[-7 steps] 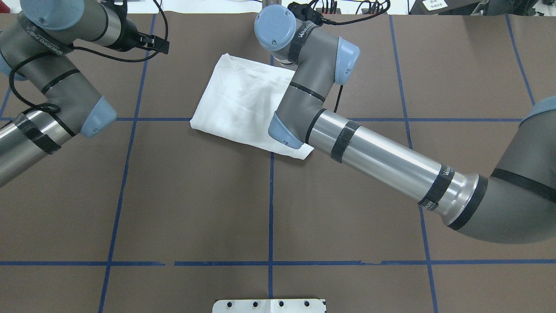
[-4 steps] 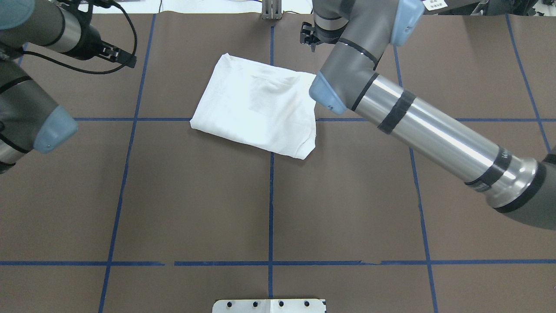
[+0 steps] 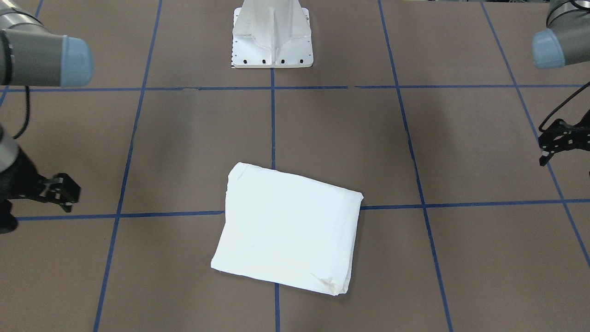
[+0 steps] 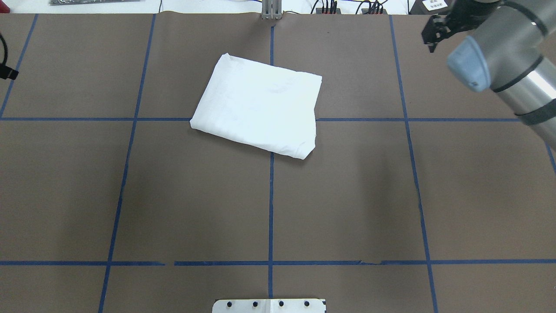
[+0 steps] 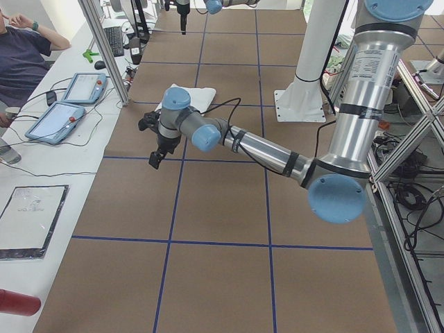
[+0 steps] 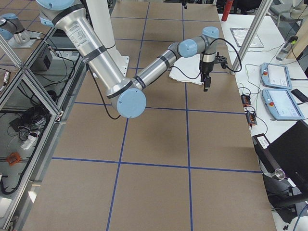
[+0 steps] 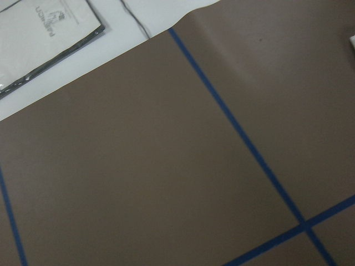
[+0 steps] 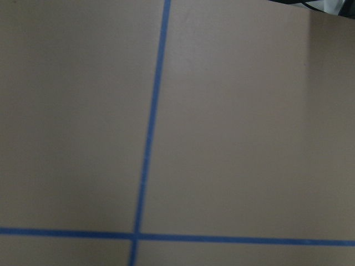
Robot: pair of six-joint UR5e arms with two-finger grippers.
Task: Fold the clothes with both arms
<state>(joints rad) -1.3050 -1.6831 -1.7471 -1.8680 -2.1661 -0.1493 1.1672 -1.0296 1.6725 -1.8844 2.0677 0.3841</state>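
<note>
A folded white shirt [image 4: 260, 108] is lying flat on the tabletop [image 4: 347, 195], covering a crossing of blue tape lines [image 4: 270, 208] across from the white pedestal [image 3: 272, 37]. The left fingers [image 3: 544, 157] and right fingers [image 3: 62, 180] are hovering spread apart, gripping nothing, well away from the shirt on opposite sides.

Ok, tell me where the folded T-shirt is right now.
In the overhead view the T-shirt lies folded toward the far edge of the table, across the central blue tape line.
</note>
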